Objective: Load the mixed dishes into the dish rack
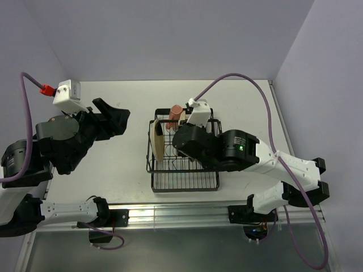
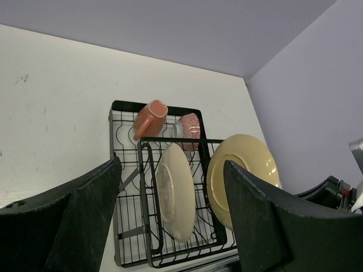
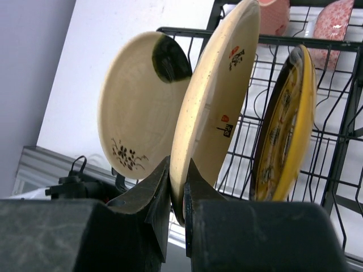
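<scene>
The black wire dish rack [image 1: 187,181] stands mid-table. A cream plate [image 3: 136,113] with a flower print stands upright in it, also seen in the left wrist view [image 2: 176,192]. My right gripper [image 3: 177,192] is shut on the rim of a second cream plate [image 3: 218,96], held upright over the rack between the first plate and a yellow patterned plate [image 3: 283,130]. I cannot tell whether it rests in a slot. A pinkish mug [image 2: 150,118] and a small red-patterned bowl [image 2: 190,126] sit at the rack's far end. My left gripper [image 1: 116,116] is open and empty, left of the rack.
The right arm [image 1: 227,150] lies across the rack's right side and hides part of it. A metal rail [image 1: 170,212] runs along the table's near edge. Walls close in at the back and right.
</scene>
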Action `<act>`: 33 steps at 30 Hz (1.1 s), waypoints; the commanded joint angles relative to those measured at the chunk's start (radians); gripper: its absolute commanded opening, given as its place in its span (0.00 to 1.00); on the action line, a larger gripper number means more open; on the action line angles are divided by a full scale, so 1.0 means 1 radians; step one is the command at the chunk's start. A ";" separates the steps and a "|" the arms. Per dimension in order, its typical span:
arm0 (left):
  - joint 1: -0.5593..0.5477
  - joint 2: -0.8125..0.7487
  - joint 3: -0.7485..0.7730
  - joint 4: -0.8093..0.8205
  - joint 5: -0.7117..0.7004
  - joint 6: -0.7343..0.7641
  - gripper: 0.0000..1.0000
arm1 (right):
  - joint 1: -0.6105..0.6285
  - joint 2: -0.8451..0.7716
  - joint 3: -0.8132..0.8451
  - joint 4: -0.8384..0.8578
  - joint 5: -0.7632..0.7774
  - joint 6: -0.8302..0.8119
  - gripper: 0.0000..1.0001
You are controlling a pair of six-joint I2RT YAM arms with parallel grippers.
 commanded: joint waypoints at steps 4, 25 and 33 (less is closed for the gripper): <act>-0.005 0.005 -0.011 0.033 0.021 -0.002 0.78 | -0.014 -0.115 -0.135 0.157 -0.038 -0.002 0.00; -0.005 -0.001 -0.021 0.031 0.034 -0.013 0.78 | -0.034 -0.172 -0.272 0.225 -0.095 0.012 0.00; -0.005 0.005 -0.021 0.031 0.037 -0.011 0.78 | -0.043 -0.203 -0.307 0.209 -0.125 -0.011 0.00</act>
